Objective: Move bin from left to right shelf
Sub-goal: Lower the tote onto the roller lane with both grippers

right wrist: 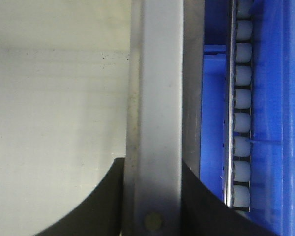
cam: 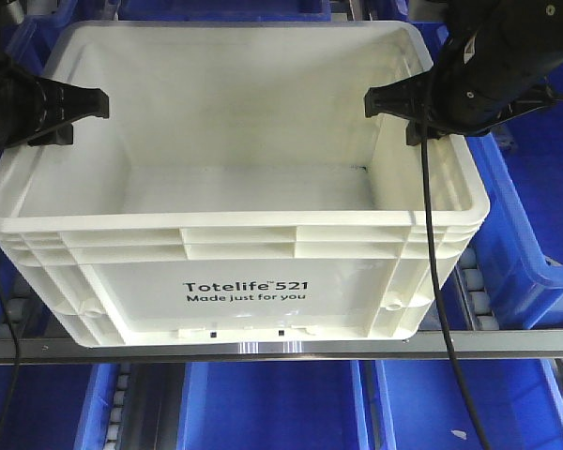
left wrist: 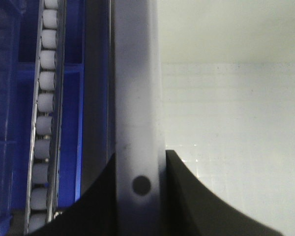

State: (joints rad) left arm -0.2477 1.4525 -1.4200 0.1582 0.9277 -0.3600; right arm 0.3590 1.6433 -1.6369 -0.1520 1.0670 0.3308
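Bin (cam: pixel 235 187) rims seemingly between both claws.

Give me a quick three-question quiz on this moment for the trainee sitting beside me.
1. True or false: the white bin has something inside it.
2. Which part of the bin does the left gripper straddle? A) the printed front wall B) the left side rim C) the bottom
3. Fill in: beside the bin's right rim, the right wrist view shows a track of small white ____.

Key
1. False: its floor and walls show bare.
2. B: one finger sits inside the rim, one outside; the right gripper does the same on the right rim.
3. rollers
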